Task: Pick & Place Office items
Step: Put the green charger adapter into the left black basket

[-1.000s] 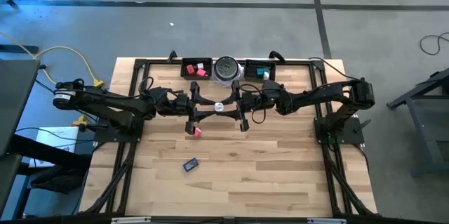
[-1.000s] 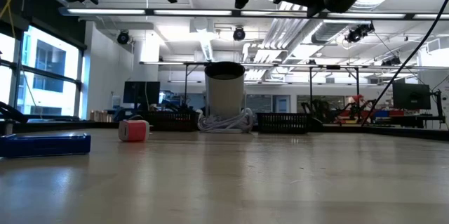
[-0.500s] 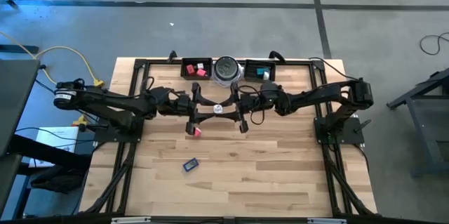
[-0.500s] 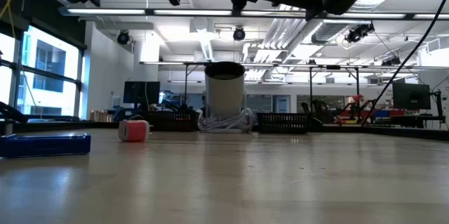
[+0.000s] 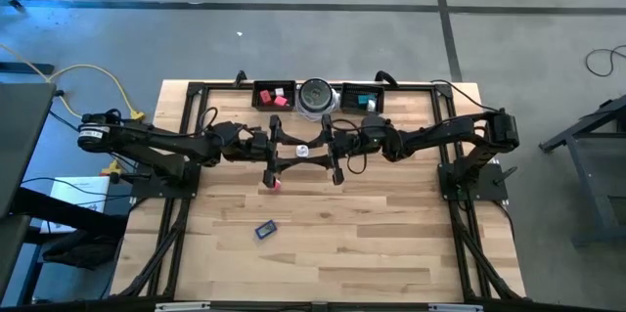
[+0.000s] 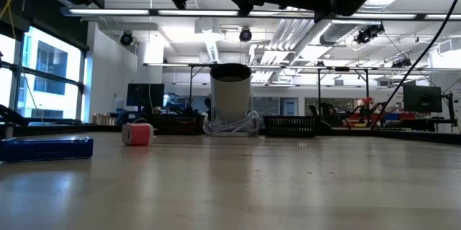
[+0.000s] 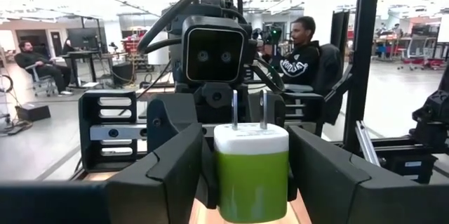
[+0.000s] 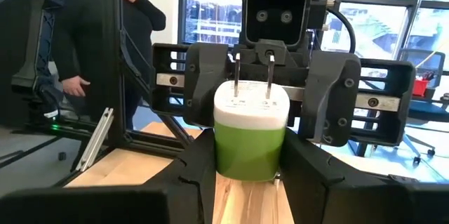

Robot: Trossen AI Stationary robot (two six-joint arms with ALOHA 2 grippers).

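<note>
Grippers meet mid-table: right gripper [image 8: 249,175] clamps the green plug [image 8: 249,133]; left gripper [image 7: 249,175] flanks it, fingers [image 7: 165,175] spread clear. Red block [image 5: 275,184] lies below.

no readable text — no labels, no signs

Wooden table [image 5: 391,234] with red block [image 5: 275,184], blue flat piece [image 5: 265,229], two black trays [image 5: 275,95], tall white cylinder.

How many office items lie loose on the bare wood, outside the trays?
2: a red block mid-table under the arms, and a blue flat piece nearer the front. The arms may hide others; the right gripper holds a green plug.
</note>
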